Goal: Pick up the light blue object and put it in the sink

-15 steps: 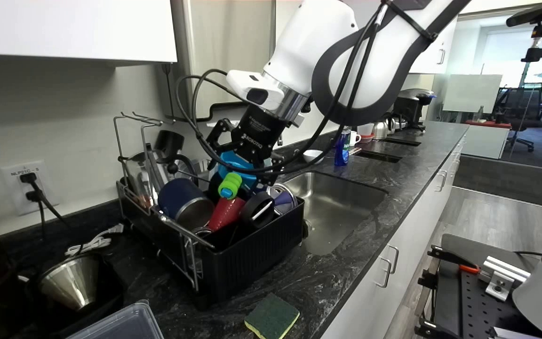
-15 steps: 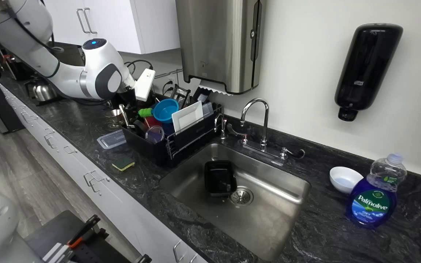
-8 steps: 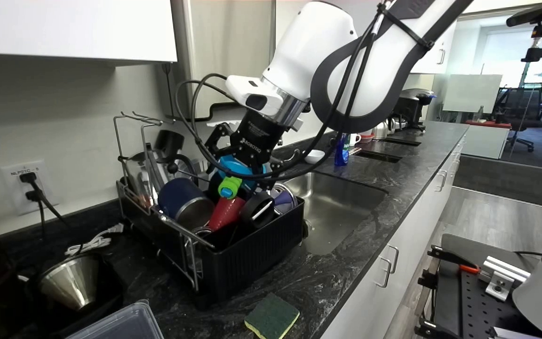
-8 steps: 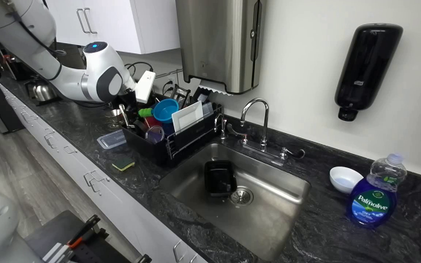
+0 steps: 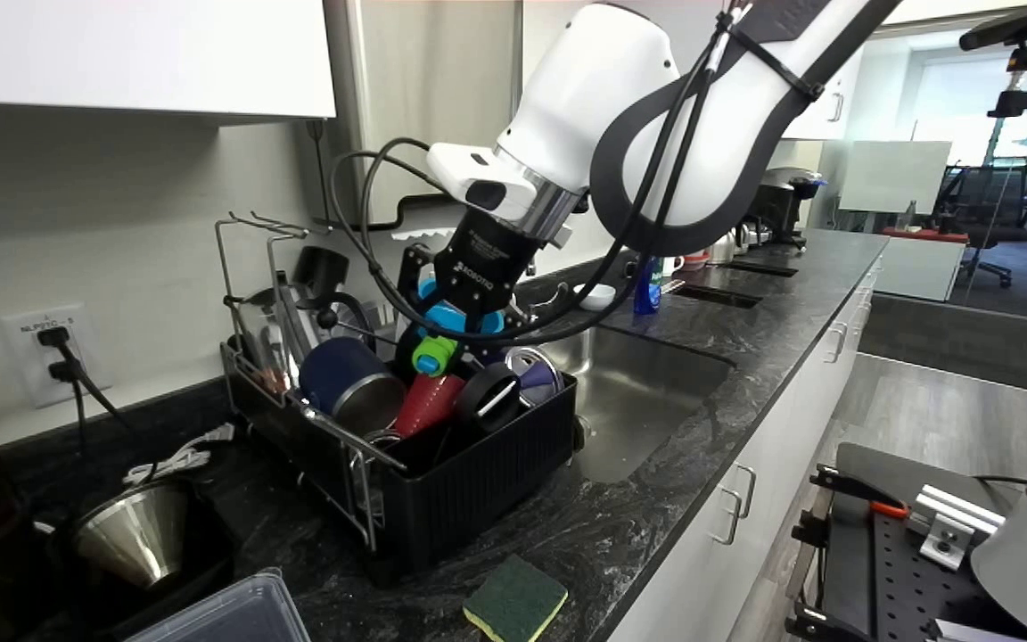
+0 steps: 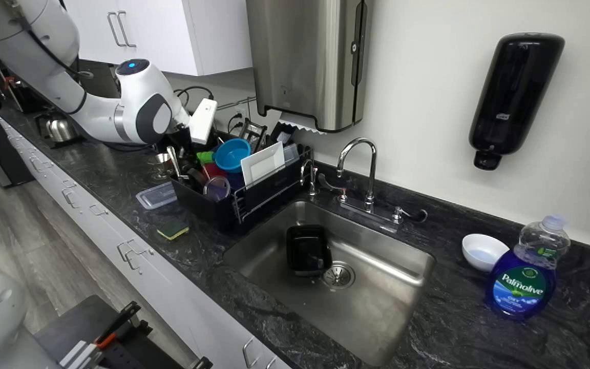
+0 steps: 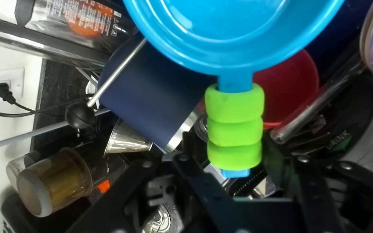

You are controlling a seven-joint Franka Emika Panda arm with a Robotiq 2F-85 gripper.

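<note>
The light blue object (image 7: 235,19), a round pan with a green ribbed handle (image 7: 235,129), rests among dishes in the black rack and shows in both exterior views. In the wrist view my gripper (image 7: 229,147) straddles the handle near its end. Its fingers are drawn partway in, one finger (image 7: 188,142) to the left of the handle and the other close along its right side. Space still shows left of the handle, and contact on the right cannot be made out. The steel sink (image 6: 382,318) lies beside the rack.
A black dish rack (image 5: 496,490) crowds in a dark blue mug (image 5: 349,383), a red cup (image 7: 290,87) and a white plate (image 6: 264,163). A black container (image 6: 308,249) lies in the sink. The faucet (image 6: 372,169) rises behind it; a sponge (image 5: 516,597) lies on the counter by the rack.
The hand sank slightly toward the pan during the first half second. Since then the fingers have come closer together around the handle. The pan looks unmoved.
</note>
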